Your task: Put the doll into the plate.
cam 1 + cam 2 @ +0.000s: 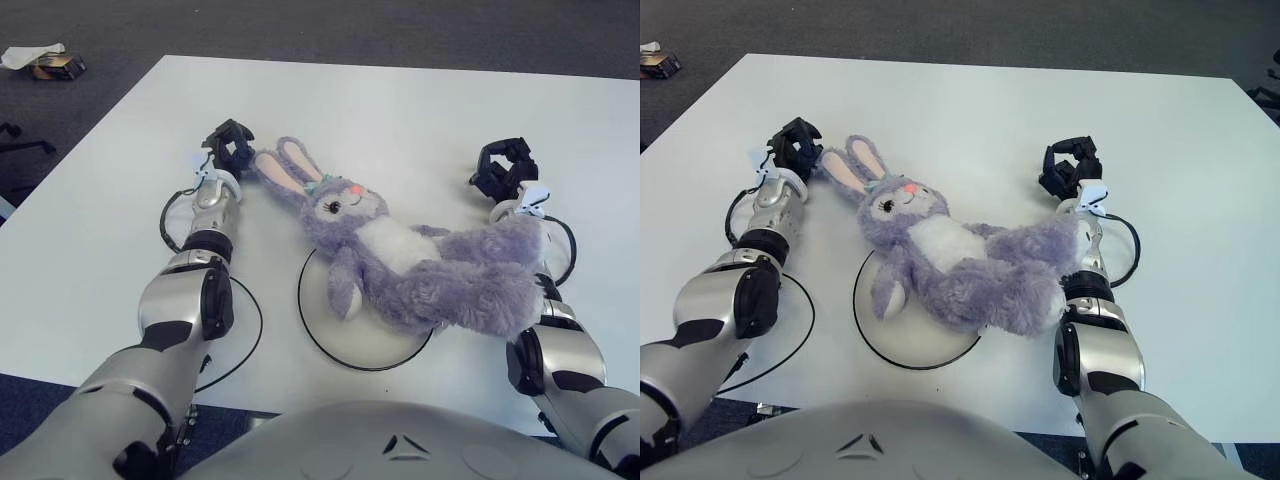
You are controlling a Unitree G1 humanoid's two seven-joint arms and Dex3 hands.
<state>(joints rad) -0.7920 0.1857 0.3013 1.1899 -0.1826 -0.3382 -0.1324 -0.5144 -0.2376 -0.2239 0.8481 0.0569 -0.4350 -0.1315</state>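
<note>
Purple plush rabbit doll (pixel 420 265) lies across white round plate (pixel 375 345), head and legs overhanging. Left hand (pixel 229 147) beside its ears, right hand (pixel 503 168) near its feet; both curled, empty.

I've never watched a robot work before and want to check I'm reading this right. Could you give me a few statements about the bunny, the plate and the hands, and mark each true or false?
1. The bunny lies partly over the plate. True.
2. The left hand grips the bunny's ear. False: it holds nothing, beside the ears.
3. The bunny is purple with a white belly. True.
4. The right hand grips the bunny's foot. False: it holds nothing, beyond the bunny's legs.
5. The bunny's head rests on the plate. False: the head lies on the table, beyond the plate.
</note>
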